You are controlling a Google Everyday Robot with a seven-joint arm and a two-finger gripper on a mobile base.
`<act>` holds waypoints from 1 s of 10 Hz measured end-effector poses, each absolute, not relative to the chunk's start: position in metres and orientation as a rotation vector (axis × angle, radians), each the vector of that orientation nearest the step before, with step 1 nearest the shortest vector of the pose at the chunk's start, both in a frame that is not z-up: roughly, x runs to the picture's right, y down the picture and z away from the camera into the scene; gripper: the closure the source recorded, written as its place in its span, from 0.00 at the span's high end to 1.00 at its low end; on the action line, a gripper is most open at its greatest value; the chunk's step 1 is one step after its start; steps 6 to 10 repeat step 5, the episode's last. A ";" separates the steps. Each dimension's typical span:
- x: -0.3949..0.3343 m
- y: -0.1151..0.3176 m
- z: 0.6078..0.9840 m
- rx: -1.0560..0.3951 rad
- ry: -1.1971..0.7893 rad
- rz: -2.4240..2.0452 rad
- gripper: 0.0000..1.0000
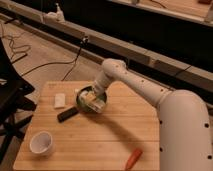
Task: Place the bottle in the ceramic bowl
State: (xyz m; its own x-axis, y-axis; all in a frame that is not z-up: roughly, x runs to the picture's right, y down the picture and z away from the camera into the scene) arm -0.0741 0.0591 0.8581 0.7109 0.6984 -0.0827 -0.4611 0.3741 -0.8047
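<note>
Nearest you, a carrot lies at the bench edge, and the white bowl at front left sits empty. Farther back, your gripper hangs over the dark pan, with the bottle there; whether the fingers clamp it, you cannot tell. A white block lies left.

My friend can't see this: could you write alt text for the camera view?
A white robot arm reaches its claw over a dark pan on a wooden table. A white bowl sits front left, an orange carrot front right.
</note>
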 end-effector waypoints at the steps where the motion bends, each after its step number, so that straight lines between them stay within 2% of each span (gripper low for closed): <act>1: -0.073 0.061 0.864 -0.936 -0.287 0.760 0.71; 10: -0.071 0.063 0.868 -0.945 -0.284 0.765 0.71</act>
